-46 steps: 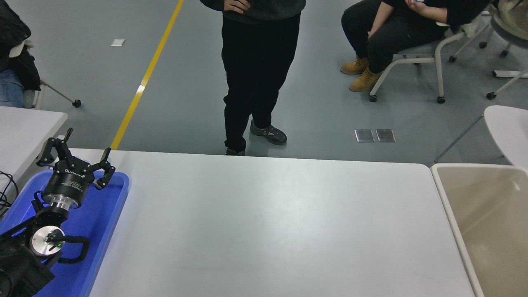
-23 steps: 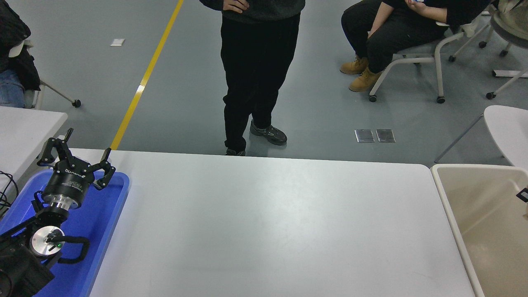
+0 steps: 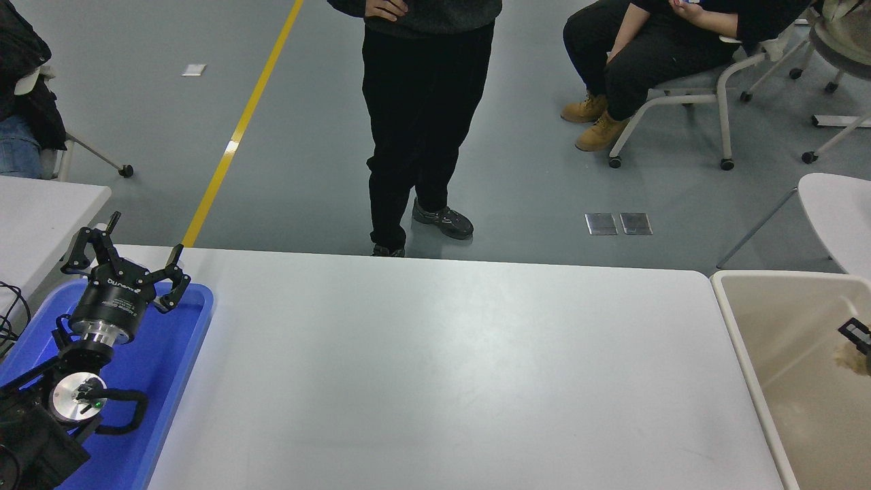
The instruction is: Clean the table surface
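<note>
Overhead view from the robot's side: the table (image 3: 435,367) fills the middle of the room, a wide matte white top with rounded corners, smooth and faintly glossy where the light falls. At the lower left the left arm is parked, slanting up and away over a blue plastic tray (image 3: 173,354), its left claw (image 3: 129,255) released, black fingers splayed wide above the tray's far rim. At the far right edge only the tip of the right claw (image 3: 856,335) pokes in over the beige bin (image 3: 748,354); a pale, crumpled-looking lump sits just beside it, but I cannot tell whether the claw grips it. Across the table a person (image 3: 425,116) in black trousers stands; another person sits on a white-framed chair (image 3: 708,88).
</note>
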